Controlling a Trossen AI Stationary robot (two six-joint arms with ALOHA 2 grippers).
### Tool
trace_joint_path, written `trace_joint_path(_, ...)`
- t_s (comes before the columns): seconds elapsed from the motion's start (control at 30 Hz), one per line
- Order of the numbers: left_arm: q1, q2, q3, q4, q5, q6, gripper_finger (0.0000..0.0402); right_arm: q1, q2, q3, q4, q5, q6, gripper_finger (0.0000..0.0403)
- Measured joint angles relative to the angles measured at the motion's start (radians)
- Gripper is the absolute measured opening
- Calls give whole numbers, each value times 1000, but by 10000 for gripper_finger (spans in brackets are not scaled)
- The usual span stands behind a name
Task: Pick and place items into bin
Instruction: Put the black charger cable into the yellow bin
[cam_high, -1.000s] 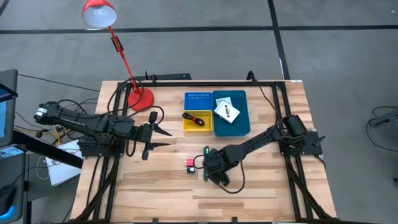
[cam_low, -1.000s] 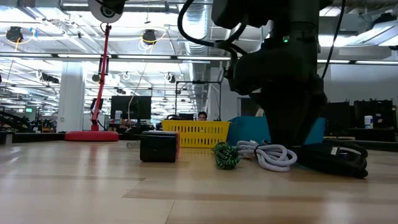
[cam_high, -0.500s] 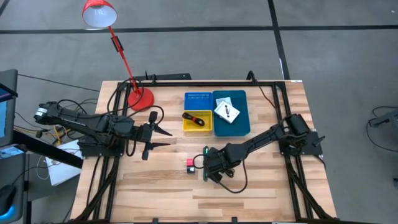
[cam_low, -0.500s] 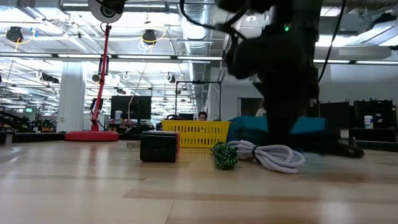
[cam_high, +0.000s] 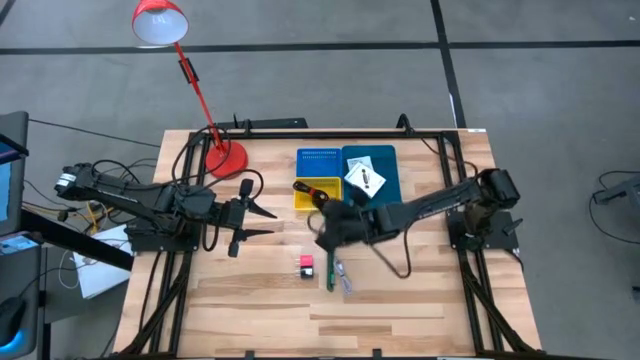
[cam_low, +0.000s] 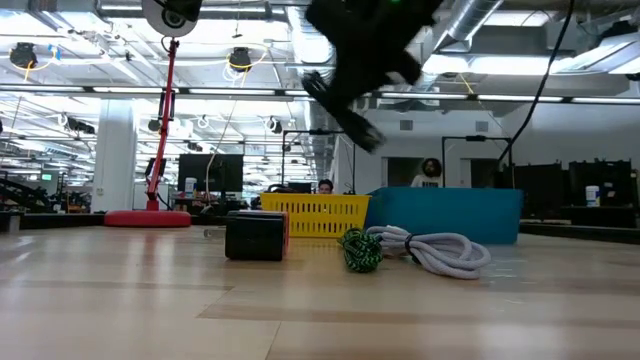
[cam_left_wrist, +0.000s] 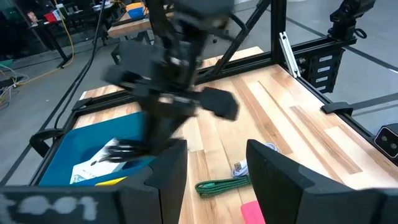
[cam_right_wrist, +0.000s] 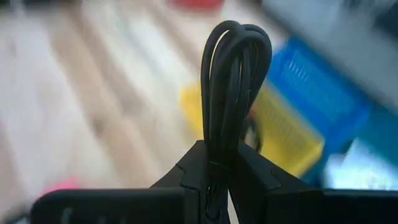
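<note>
My right gripper (cam_high: 325, 222) hangs above the table just in front of the yellow bin (cam_high: 301, 205), shut on a bundle of black cable (cam_right_wrist: 235, 74). Another black cable with red bands (cam_high: 316, 192) lies in the yellow bin. White packets lie in the teal bin (cam_high: 390, 202). On the table in front rest a red-pink block (cam_high: 306, 264), a bundled green cord (cam_high: 330, 272) and a bundled white-grey cord. My left gripper (cam_high: 270, 222) waits open at the table's left. My right gripper pinches the folded black cable bundle between its two fingers (cam_right_wrist: 252, 171). Several strands run side by side through the gap, and the looped end (cam_right_wrist: 236, 34) stands out past the fingertips. The bundle is lifted clear of the table.
A red desk lamp (cam_high: 225, 157) stands at the far left of the table. A blue grid tray (cam_high: 318, 160) sits behind the yellow bin. In the low view a green coil (cam_low: 362, 250) and a white cord (cam_low: 440, 250) lie beside the dark block (cam_low: 256, 235).
My right gripper stood open low over the table near the front, then shut on the black cable bundle. It has risen with it and gone toward the far edge and the yellow bin. The bundle is lifted clear; the other items stay in place.
</note>
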Motion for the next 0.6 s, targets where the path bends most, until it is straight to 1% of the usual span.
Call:
trace_joint_path(0.13, 0, 0, 0, 1, 2, -1, 155, -71, 8, 1, 215, 12, -224, 46)
trace_joint_path(0.2, 0, 0, 0, 0, 2, -3, 155, -105, 22, 1, 270, 5, -293, 45)
trace_joint_path(0.27, 0, 0, 0, 0, 2, -8, 155, -140, 42, 1, 293, -27, -318, 45)
trace_joint_path(0.4, 0, 0, 0, -2, 2, -8, 155, -201, 88, -1, 285, -102, -332, 46)
trace_joint_path(0.6, 0, 0, 0, -3, 2, -8, 155, -232, 154, -1, 285, -123, -324, 57)
